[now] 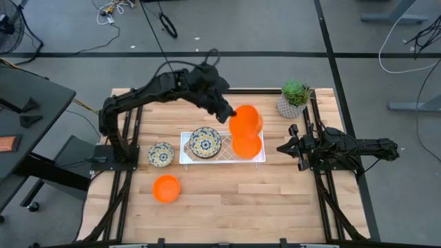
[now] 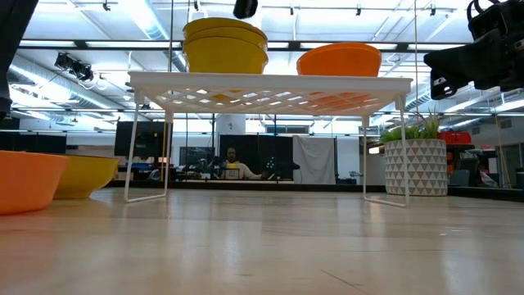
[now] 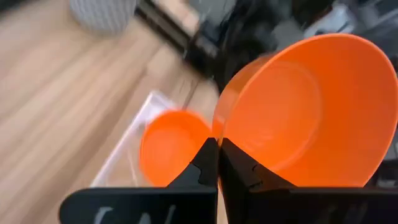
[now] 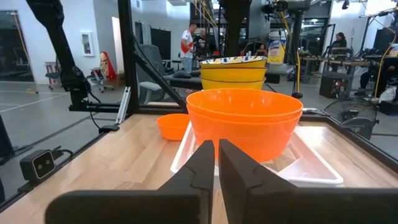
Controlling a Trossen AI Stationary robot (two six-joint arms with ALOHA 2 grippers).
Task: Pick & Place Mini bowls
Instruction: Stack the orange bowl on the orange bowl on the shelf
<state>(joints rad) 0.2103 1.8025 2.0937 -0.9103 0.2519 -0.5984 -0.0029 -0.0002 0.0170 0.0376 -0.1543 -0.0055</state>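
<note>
Bowls sit in several spots: an orange bowl (image 1: 247, 120) hangs tilted in the air over the white wire rack (image 1: 185, 156), pinched at its rim by the left pincer (image 1: 227, 114), whose fingers are clenched on it. Beneath it a second orange bowl (image 1: 247, 145) rests on the rack's right half, and a stack of patterned bowls (image 1: 204, 142) stands on the left half. On the wooden counter (image 1: 275, 200) left of the rack lie another patterned bowl (image 1: 161, 153) and, nearer the front edge, one more orange bowl (image 1: 166, 188). The right pincer (image 1: 288, 147) waits just right of the rack, fingers nearly together, grasping nothing. A potted plant (image 1: 295, 98) stands at the counter's back right corner.
</note>
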